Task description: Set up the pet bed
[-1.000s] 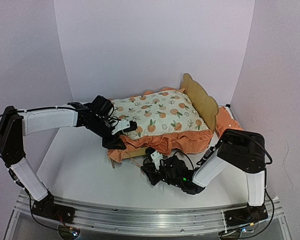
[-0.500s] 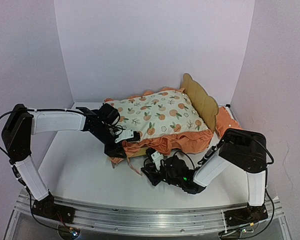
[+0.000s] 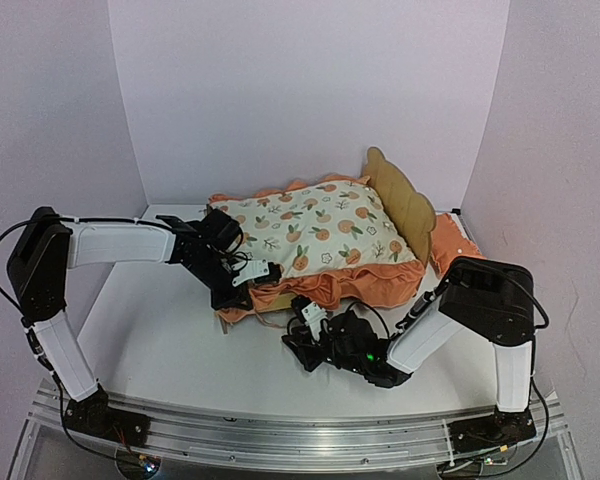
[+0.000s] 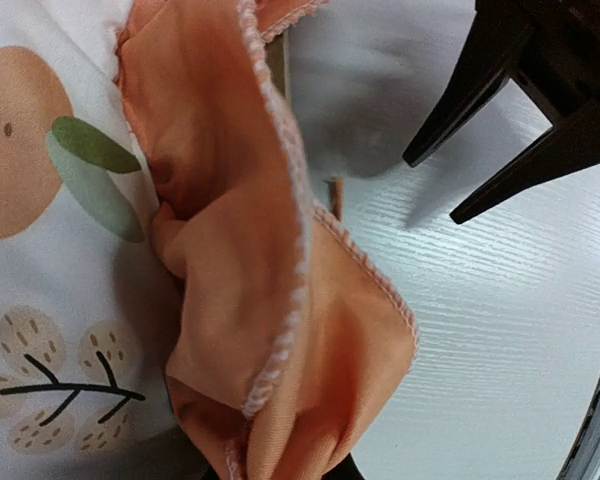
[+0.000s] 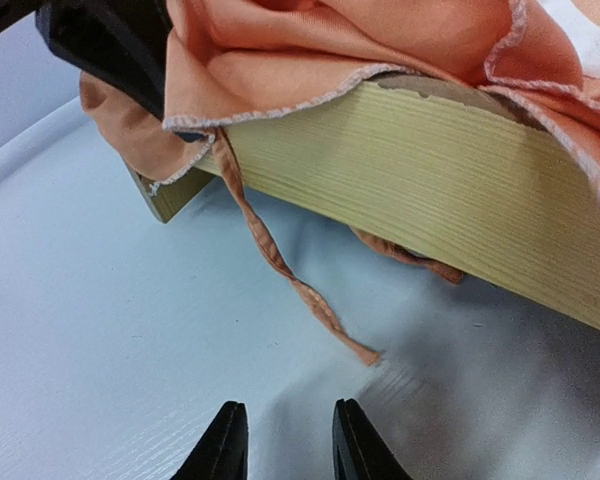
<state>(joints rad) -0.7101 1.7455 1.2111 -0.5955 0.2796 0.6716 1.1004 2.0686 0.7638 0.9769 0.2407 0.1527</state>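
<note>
My left end effector (image 3: 242,288) is clenched on the mattress pad's orange ruffle (image 4: 280,300), while my right end effector (image 5: 288,410) stands parted and empty above the tabletop (image 5: 100,330) beside the pet bed (image 5: 430,190).

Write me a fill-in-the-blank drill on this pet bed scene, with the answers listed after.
1. The ____ pincer is shut on the mattress pad's orange ruffle.
2. The right pincer is ____, holding nothing, low over the table.
3. The pad lies on a ____ bed frame.
4. From above, the headboard stands at the bed's ____ end.
Missing words: left; open; wooden; right.
</note>
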